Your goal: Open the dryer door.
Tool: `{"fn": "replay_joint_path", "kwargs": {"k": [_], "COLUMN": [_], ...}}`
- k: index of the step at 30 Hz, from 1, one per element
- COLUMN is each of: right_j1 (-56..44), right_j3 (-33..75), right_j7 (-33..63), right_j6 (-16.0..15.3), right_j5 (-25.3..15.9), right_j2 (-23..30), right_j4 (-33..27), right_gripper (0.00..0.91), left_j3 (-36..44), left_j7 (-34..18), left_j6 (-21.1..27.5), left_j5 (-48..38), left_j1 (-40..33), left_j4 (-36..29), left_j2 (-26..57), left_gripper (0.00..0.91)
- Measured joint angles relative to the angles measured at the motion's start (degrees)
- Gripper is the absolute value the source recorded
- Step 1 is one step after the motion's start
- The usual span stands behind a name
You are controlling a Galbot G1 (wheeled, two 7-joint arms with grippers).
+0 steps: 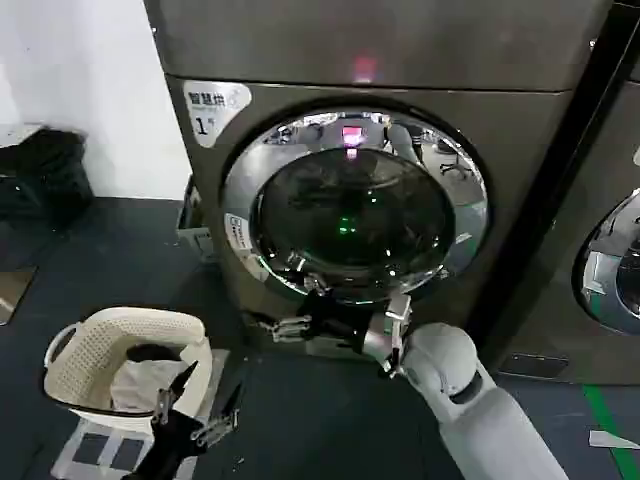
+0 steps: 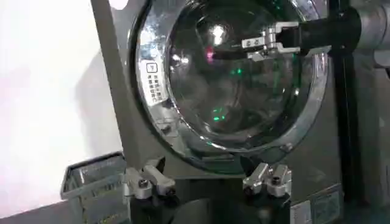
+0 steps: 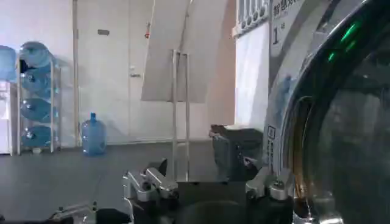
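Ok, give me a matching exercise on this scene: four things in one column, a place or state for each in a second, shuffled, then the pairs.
Things:
1. dryer door
2. right gripper
3. left gripper
4. laundry basket

Places or states:
A. open, low by the basket, away from the machine
B. on the floor left of the dryer, cloth inside
C. at the lower chrome rim of the door
D. closed against the machine front

Pairs: 1-D, 2-C, 3-A, 4-B
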Motion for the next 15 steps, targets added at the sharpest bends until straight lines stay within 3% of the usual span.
{"fn": "replay_joint_path", "kwargs": {"k": [8, 15], "right_j1": [2.69, 6.02], "right_j3": [-0.46, -1.10], "right_j7": [-1.10, -1.81], "right_j6": [3.71, 5.04], "right_j5": [-3.97, -4.39], "right_j2": [2.16, 4.38], "right_j4": [-6.03, -12.90], "right_gripper": [0.907, 0.907], "left_j3": [-0.28, -0.16], "left_j7": [0.15, 0.09], "left_j6": [0.15, 0.08], "left_j5": [-0.15, 0.98], "left_j1": [0.20, 0.59], "left_j4": [-0.40, -0.14], "left_j2": [0.07, -0.30], "left_gripper": [0.907, 0.907]}}
